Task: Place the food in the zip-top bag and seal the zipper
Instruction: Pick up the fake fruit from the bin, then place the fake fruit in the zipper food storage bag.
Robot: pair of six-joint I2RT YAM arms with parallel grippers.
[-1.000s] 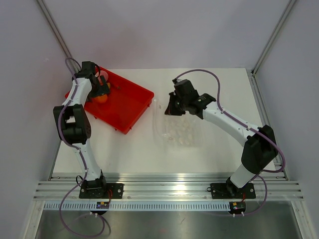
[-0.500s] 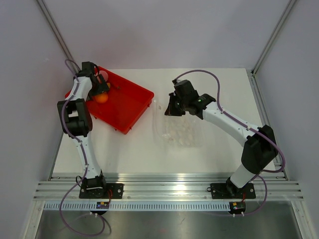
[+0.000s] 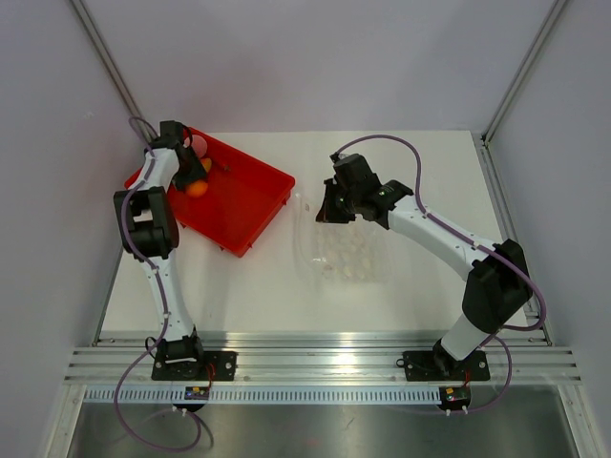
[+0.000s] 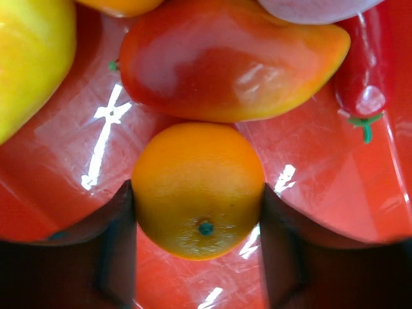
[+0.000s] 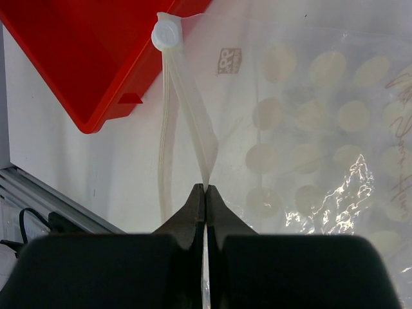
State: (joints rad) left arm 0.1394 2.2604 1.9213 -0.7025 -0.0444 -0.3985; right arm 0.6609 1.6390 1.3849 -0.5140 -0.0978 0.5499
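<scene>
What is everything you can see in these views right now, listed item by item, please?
round orange toy balls: two, orange, in the tray; one between the left fingers, one beyond it
red-orange oval toy fruit: one, red-orange, in the tray, just beyond the nearer ball
yellow oval toy fruit: one, yellow, in the tray
pale pink toy ball: one, pink, far end of the tray
small glossy red piece: one, red with green stalk, in the tray
red rectangular plastic tray: one, red, table's far left
clear crinkly plastic zip-top bag: one, transparent with pale dots, flat at table centre
white table: one, white
left arm's fingers: two, black, against either side of an orange ball
right arm's fingers: two, black, shut on the bag's mouth edge
</scene>
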